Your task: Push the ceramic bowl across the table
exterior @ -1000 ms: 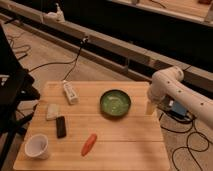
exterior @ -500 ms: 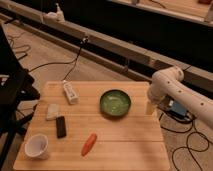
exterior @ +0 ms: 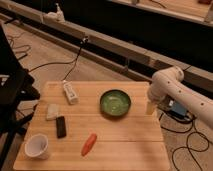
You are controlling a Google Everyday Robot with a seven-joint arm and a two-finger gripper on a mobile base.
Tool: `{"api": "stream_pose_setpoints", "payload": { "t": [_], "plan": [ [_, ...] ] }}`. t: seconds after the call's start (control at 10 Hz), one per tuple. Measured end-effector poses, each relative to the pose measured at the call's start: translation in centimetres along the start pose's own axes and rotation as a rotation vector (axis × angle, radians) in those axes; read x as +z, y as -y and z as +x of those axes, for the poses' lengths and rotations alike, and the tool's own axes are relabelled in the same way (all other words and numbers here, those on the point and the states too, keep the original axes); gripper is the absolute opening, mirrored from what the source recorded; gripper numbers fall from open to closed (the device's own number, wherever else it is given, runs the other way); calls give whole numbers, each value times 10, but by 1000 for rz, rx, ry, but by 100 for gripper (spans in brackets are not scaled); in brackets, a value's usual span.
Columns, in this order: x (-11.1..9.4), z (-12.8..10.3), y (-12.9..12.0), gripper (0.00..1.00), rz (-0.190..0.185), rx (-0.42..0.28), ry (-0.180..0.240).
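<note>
The ceramic bowl is round, shallow, glossy green with a darker rim. It sits on the light wooden table toward its far right part. My white arm comes in from the right. Its gripper hangs at the table's right edge, a short gap to the right of the bowl and not touching it.
On the table's left half lie a white bottle, a pale packet, a black bar, an orange carrot-like item and a small white cup. Cables run on the floor behind and to the right.
</note>
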Motion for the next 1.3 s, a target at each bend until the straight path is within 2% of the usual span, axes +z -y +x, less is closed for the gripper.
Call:
{"api": "stream_pose_setpoints", "payload": {
  "t": [0.4,0.5,0.6,0.9,1.2,1.3],
  "plan": [
    [0,0,0,79,-1,0,0],
    [1,0,0,75,-1,0,0],
    [1,0,0,62,-1,0,0],
    [2,0,1,34,1,-1,-2],
    [18,-20,6,5,2,-30,-2],
    [26,-25,8,0,3,-39,-7]
  ]
}}
